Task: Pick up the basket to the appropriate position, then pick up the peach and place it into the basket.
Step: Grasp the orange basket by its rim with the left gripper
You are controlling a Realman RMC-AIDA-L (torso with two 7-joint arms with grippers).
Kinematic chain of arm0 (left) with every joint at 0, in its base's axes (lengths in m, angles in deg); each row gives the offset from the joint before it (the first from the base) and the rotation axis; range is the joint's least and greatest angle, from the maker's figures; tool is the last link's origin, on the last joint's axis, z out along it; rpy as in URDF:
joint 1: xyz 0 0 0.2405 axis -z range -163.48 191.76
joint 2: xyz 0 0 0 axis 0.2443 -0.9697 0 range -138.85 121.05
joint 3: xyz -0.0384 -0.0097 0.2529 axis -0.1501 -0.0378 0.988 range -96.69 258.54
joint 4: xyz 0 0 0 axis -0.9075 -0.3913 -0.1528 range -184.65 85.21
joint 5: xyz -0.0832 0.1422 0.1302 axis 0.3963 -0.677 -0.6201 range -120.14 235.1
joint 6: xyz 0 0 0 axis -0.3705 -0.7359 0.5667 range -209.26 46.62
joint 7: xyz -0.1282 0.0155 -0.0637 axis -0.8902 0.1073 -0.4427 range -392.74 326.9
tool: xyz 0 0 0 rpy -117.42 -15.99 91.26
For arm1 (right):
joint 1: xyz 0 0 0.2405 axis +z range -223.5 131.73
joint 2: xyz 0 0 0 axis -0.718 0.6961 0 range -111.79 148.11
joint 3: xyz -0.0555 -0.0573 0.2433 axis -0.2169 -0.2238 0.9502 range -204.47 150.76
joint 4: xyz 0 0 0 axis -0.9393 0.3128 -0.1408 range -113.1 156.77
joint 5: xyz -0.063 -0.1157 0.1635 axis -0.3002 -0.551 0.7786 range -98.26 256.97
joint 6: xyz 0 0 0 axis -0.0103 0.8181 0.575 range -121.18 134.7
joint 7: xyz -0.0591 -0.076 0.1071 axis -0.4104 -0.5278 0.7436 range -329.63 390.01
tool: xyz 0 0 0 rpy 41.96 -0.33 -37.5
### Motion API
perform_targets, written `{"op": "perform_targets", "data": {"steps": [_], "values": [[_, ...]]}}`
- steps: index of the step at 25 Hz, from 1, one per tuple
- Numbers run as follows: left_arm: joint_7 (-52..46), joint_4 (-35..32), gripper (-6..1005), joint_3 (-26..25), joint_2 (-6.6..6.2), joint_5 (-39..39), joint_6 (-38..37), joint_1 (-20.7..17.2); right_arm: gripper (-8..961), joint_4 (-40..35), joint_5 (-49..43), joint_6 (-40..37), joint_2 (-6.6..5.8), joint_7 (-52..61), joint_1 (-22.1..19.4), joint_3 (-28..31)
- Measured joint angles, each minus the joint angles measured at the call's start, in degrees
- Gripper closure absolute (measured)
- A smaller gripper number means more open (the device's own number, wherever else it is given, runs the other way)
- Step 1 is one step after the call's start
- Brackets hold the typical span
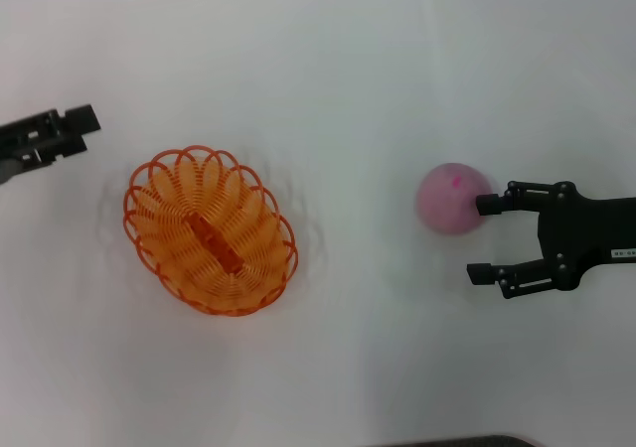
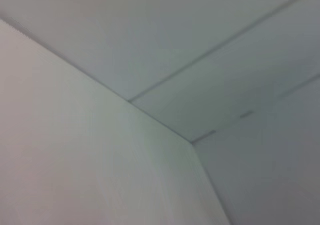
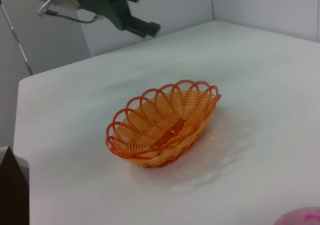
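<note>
The white table (image 1: 328, 60) is carrying the empty orange basket (image 1: 210, 230) on the robot's left, long axis running diagonally. The right gripper (image 1: 482, 238) is spreading its 2 fingers wide, one fingertip touching the pale pink peach (image 1: 452, 199) (which is lying slightly off-centre of the gap). The left gripper (image 1: 72, 129) is hovering beyond the basket; it is open.

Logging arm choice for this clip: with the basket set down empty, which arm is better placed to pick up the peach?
The right. Its open claw is right beside the peach, one finger at the fruit. The left claw sits off at the table's left edge, beyond the basket.
</note>
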Motion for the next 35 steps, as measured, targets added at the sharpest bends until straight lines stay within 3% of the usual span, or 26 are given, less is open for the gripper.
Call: {"op": "perform_targets", "data": {"steps": [4,8,16,23,35], "values": [[-2.98,-2.8,191,2.26,-0.02,-1.71,5.39,0.82,-3,-0.03,0.0,-0.04,-0.01,0.29,0.2,-0.17],[-4.3,-7.86,192,7.73,0.81,-3.67,10.86,0.97,-3,-0.57,0.0,-0.11,-0.05,0.67,0.34,-0.17],[-3.84,-18.87,191,25.02,4.47,-8.56,18.68,0.54,-3,-0.71,0.0,-0.11,-0.11,0.76,0.29,0.07],[-3.36,-24.52,190,34.24,7.35,-15.54,24.38,0.42,-2,-0.74,0.0,-0.09,-0.12,0.78,0.08,0.12],[-2.91,-23.99,192,44.26,7.69,-20.83,26.2,3.23,-2,-0.79,-0.09,0.18,-0.12,0.79,0.31,0.19]]}}
